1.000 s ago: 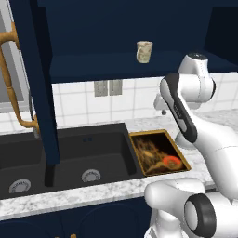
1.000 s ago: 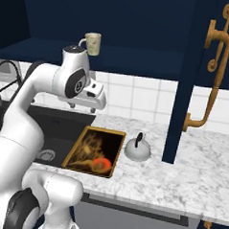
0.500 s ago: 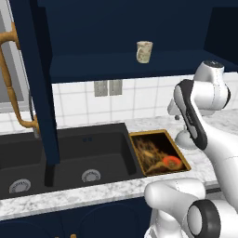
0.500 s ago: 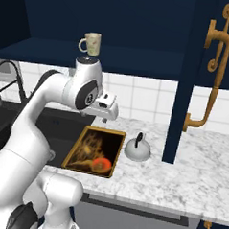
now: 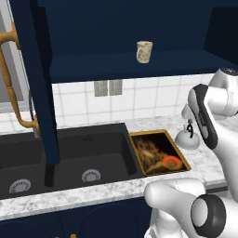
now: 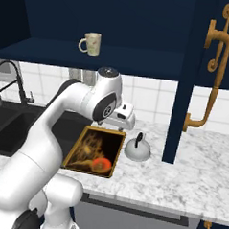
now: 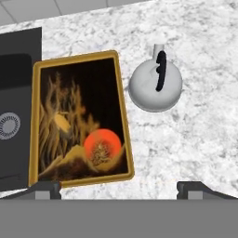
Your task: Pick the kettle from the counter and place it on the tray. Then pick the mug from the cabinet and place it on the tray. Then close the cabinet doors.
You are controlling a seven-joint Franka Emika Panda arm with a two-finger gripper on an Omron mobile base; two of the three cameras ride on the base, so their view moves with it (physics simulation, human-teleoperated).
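Pincer (image 7: 118, 186) spread wide and holding nothing, hanging above the counter (image 7: 200, 135) and looking straight down. Kettle (image 7: 155, 85) sitting ahead of the fingertips and a bit toward the right one, on the marble just beside the tray (image 7: 122, 135), apart from it. Tray itself ahead and toward the left fingertip, bare inside.

Biggest worry, probably: that thin black arched handle. Narrow target on top of a smooth squat dome, so a slightly off-centre descent could pinch the rounded shell instead, and the kettle likely squirts out sideways or skids on the slick stone. Could also bump into the tray rim, being so close. Second worry: lifting by the handle might let the body swing and clip the raised golden-brown edge on the way over.

Looks-wise: kettle silver-grey, glossy, short spout. Tray shallow, rectangular, dark inside with swirly orange-brown pattern and an orange-red disc. Counter white-grey speckled. Mug (image 6: 90, 43) cream, mottled, cylindrical, far up on the navy cabinet (image 6: 117, 20) shelf, above the pincer; cabinet doors (image 6: 200, 78) hanging open, curly brass handles.
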